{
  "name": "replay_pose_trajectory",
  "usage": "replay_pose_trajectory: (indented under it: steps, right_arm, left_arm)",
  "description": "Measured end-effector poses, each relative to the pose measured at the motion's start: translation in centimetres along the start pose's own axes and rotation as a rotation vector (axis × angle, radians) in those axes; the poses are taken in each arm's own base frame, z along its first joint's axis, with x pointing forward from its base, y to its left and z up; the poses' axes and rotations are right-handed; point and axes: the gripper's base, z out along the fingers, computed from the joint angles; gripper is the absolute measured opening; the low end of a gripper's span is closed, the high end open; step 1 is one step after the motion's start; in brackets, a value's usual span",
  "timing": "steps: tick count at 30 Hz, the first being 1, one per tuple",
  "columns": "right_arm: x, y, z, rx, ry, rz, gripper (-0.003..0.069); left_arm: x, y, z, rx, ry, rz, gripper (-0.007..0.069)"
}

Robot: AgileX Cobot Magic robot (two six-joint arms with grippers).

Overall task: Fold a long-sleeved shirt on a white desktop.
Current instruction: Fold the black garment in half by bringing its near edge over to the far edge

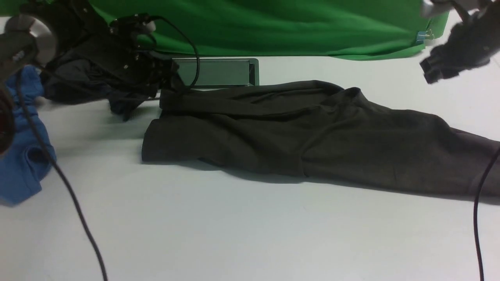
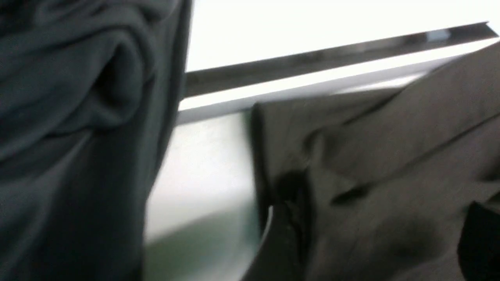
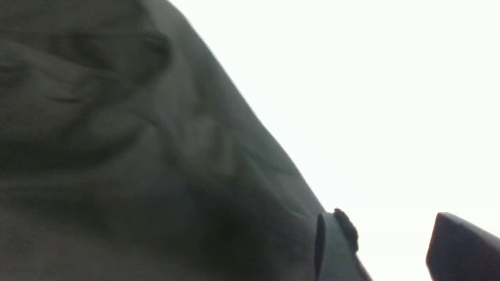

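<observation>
The long-sleeved shirt [image 1: 312, 132] lies as a long dark olive band across the middle of the white desktop [image 1: 250, 234], running off the right edge of the front view. My left gripper [image 1: 167, 82] is low at the shirt's far left corner. In the left wrist view this gripper [image 2: 379, 238] has its fingers [image 2: 283, 238] wide apart, with shirt cloth [image 2: 390, 156] lying between them. My right gripper [image 1: 431, 72] hangs raised at the far right, off the shirt. The right wrist view shows the gripper [image 3: 394, 249] open over bare white, the shirt [image 3: 117, 156] beside it.
A smaller dark garment [image 1: 78, 82] and a blue garment [image 1: 23, 156] lie at the far left. A grey metal hatch [image 1: 218, 72] sits behind the shirt's left end, below the green backdrop [image 1: 273, 23]. Black cables [image 1: 70, 195] cross the front on both sides.
</observation>
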Motion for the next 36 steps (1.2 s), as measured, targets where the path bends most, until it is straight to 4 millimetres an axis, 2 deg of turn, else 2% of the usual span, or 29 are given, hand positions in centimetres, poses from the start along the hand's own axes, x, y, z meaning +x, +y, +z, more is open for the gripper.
replay_pose_trajectory:
  steps: [1,4,5,7,8,9,10,11,20,25,28,29,30,32,35,36]
  right_arm:
    - [0.0,0.0,0.0,0.000,0.000,0.000,0.0315]
    - [-0.2,0.5,0.0,-0.008,-0.002,-0.008,0.0315]
    - [-0.2,0.5,0.0,-0.008,-0.002,-0.008,0.0315]
    - [-0.2,0.5,0.0,-0.008,-0.003,-0.007,0.0314]
    - [-0.2,0.5,0.0,-0.008,-0.003,-0.006,0.0314]
    - [-0.2,0.5,0.0,-0.008,-0.003,-0.006,0.0314]
    - [-0.2,0.5,0.0,-0.007,-0.005,-0.006,0.0314]
    - [-0.2,0.5,0.0,-0.007,-0.007,-0.006,0.0314]
    - [-0.1,0.6,-0.4,-0.015,0.004,-0.003,0.0314]
    - [-0.4,1.4,-0.5,-0.070,-0.013,0.004,0.0307]
    - [-0.8,2.6,-0.5,-0.110,-0.038,-0.053,0.0305]
    - [-1.3,4.0,-0.5,-0.135,-0.064,-0.121,0.0304]
    - [-1.4,4.1,-0.5,-0.136,-0.068,-0.127,0.0304]
    - [-2.3,6.5,-0.2,-0.155,-0.117,-0.233,0.0304]
    - [-3.0,8.3,0.3,-0.159,-0.159,-0.318,0.0314]
    - [-3.3,9.4,1.0,-0.158,-0.180,-0.373,0.0330]
  left_arm:
    - [0.0,0.0,0.0,0.002,0.003,-0.001,0.0519]
    - [-0.3,-0.1,0.3,0.033,0.059,-0.009,0.0359]
    - [-0.2,0.0,0.4,0.036,0.076,-0.011,0.0327]
    - [-0.4,0.0,0.5,0.044,0.097,-0.014,0.0189]
    - [-0.4,0.0,0.5,0.045,0.101,-0.014,0.0143]
    - [-0.4,0.0,0.5,0.045,0.101,-0.015,0.0133]
    - [-0.6,0.0,0.5,0.045,0.097,-0.012,0.0064]
    - [-0.8,0.0,0.3,0.044,0.090,-0.008,0.0041]
    - [-3.1,-0.6,-1.9,0.011,-0.019,0.000,0.0028]
    - [-4.0,-0.3,-1.9,-0.011,-0.114,-0.078,0.0028]
    - [-4.1,-0.1,-1.4,-0.010,-0.130,-0.121,0.0028]
    - [-4.0,0.2,-0.8,-0.011,-0.137,-0.151,0.0028]
    - [-4.0,0.3,-0.7,-0.012,-0.138,-0.155,0.0028]
    - [-3.8,0.7,0.3,-0.014,-0.136,-0.204,0.0028]
    - [-3.7,1.0,0.9,-0.017,-0.139,-0.225,0.0028]
    - [-3.7,1.1,1.2,-0.016,-0.141,-0.231,0.0028]
